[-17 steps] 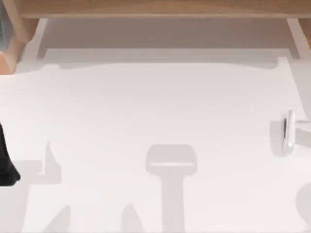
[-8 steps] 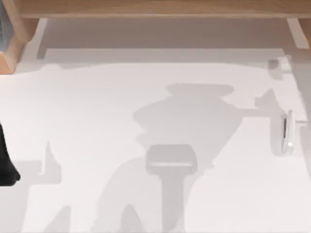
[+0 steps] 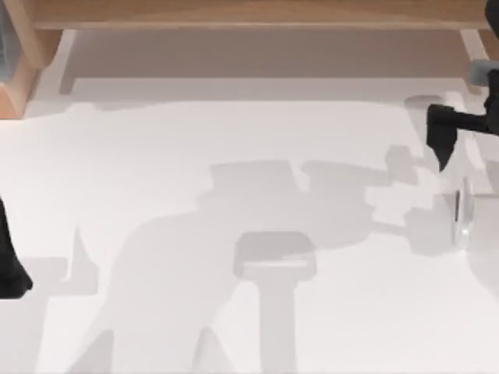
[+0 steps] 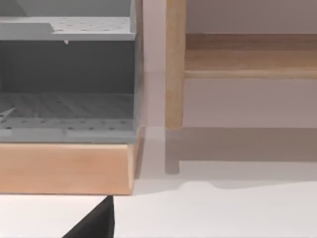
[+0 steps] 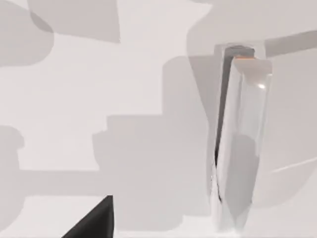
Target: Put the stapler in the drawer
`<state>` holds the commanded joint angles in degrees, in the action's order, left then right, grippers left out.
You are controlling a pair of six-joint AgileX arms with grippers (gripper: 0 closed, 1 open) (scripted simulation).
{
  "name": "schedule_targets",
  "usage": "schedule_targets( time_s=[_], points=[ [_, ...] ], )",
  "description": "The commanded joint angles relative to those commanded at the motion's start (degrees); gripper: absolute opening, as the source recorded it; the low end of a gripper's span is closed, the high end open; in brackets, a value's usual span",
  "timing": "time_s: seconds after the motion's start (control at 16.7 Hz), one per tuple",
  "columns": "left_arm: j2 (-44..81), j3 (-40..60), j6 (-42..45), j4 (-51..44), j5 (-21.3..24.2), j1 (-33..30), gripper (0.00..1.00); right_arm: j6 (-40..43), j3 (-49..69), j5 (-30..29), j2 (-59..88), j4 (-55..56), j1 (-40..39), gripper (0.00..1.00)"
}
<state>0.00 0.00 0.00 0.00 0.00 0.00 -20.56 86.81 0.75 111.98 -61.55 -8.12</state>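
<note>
The stapler (image 3: pixel 463 215), slim and white with a thin dark stripe, lies lengthwise on the white table near the right edge. The right wrist view shows the stapler (image 5: pixel 240 144) close up, untouched. My right gripper (image 3: pixel 442 149) hangs above the table just behind the stapler and slightly to its left, holding nothing. The drawer (image 4: pixel 67 111) is a grey perforated tray set in a wooden cabinet (image 3: pixel 15 78) at the table's back left corner. My left gripper (image 3: pixel 9 269) is parked at the left edge.
A wooden shelf (image 3: pixel 257 14) runs along the back of the table, with a wooden post (image 4: pixel 175 64) beside the cabinet. Broad arm shadows lie across the middle of the white tabletop (image 3: pixel 156 156).
My right arm has come into the top view from the right edge and now hangs just behind the stapler. Its shadow has spread across the table. The stapler and left arm have not moved.
</note>
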Motion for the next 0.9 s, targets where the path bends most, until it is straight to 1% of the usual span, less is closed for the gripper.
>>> schedule_targets(
  time_s=[0.12,0.48,0.6,0.9],
  points=[
    [0.00,0.00,0.00,0.00,0.00,0.00,1.00,-0.82,-0.05,-0.61,1.13,-1.96,-0.42,1.00],
    [0.00,0.00,0.00,0.00,0.00,0.00,1.00,-0.75,-0.32,-0.54,1.08,-1.69,-0.19,1.00],
    [0.00,0.00,0.00,0.00,0.00,0.00,1.00,-0.73,-1.87,-0.63,1.95,0.42,-0.31,1.00],
    [0.00,0.00,0.00,0.00,0.00,0.00,1.00,-0.98,-8.06,-0.65,5.62,10.84,-0.51,1.00]
  ],
)
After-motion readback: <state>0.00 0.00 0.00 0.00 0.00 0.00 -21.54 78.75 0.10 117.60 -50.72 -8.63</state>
